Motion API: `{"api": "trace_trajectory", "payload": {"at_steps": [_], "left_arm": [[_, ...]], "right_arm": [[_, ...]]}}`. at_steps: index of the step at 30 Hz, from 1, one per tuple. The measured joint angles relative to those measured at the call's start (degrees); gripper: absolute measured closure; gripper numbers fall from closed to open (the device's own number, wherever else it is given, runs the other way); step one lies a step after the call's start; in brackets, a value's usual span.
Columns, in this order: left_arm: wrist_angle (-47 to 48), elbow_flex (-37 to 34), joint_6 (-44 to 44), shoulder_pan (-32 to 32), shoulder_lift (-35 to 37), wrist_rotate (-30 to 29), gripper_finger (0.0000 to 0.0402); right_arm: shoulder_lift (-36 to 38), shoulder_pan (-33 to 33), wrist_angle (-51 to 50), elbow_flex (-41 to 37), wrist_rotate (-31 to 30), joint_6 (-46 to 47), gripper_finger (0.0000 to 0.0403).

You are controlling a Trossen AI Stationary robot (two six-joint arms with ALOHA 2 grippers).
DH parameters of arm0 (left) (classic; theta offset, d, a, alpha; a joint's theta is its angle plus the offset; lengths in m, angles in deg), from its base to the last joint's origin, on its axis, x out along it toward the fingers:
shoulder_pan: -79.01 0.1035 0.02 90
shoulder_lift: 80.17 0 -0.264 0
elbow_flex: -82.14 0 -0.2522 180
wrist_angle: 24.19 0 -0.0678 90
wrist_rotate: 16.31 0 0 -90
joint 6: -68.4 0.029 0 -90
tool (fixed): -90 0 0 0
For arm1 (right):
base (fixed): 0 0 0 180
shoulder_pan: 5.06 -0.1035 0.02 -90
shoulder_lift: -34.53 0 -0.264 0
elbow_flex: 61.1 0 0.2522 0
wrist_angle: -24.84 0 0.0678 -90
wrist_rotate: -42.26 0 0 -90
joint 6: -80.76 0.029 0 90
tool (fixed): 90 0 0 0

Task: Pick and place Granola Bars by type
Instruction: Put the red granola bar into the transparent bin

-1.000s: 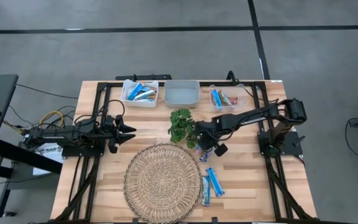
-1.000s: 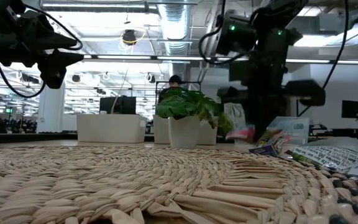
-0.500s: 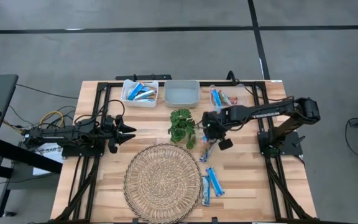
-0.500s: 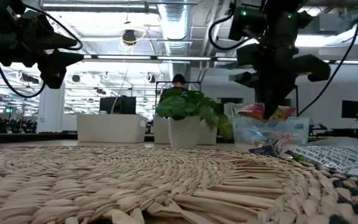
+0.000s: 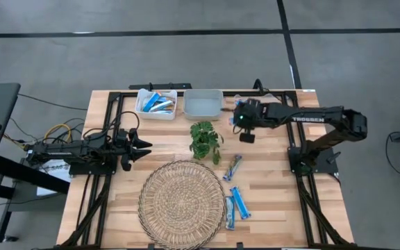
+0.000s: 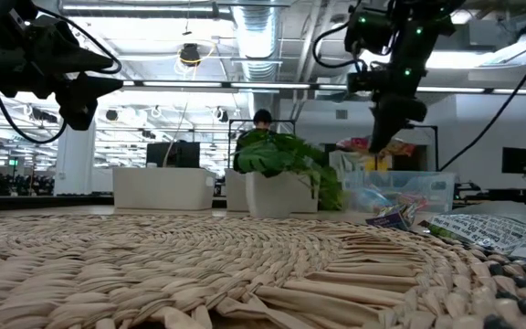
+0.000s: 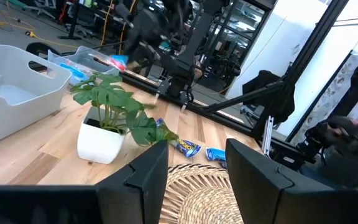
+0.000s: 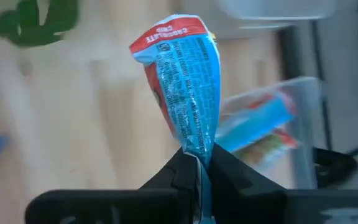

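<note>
Swinging back from beside the small green potted plant point(image 5: 204, 139), the right gripper point(image 5: 245, 125) is carrying a blue-and-red foil-wrapped granola bar point(image 8: 184, 74), clamped by one end, toward the clear plastic bin point(image 8: 303, 118); the left gripper point(image 5: 139, 146) is waiting, fingers apart.

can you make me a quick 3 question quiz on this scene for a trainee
1. True or false: the right gripper is shut on a granola bar.
2. Which container is the right gripper nearest in the high view? A) the white bin with bars B) the empty grey bin C) the clear bin at the table's back right
3. How many granola bars lie loose on the table beside the woven mat?

Key:
1. True, pinched by one end.
2. C
3. Three: one by the plant, a pair at the mat's edge.
</note>
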Motion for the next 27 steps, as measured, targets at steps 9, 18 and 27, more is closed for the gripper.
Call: {"api": "trace_trajectory", "payload": {"at_steps": [9,18,27], "left_arm": [[0.0,0.0,0.0,0.0,0.0,0.0,0.0248],[0.0,0.0,0.0,0.0,0.0,0.0,0.0248],[0.0,0.0,0.0,0.0,0.0,0.0,0.0248]], "right_arm": [[1.6,10.8,1.9,0.0,-4.4,1.3,0.0386],[1.6,20.0,1.4,0.0,-4.2,4.5,0.0384],[1.6,22.8,-0.3,0.0,-1.7,7.1,0.0358]]}}
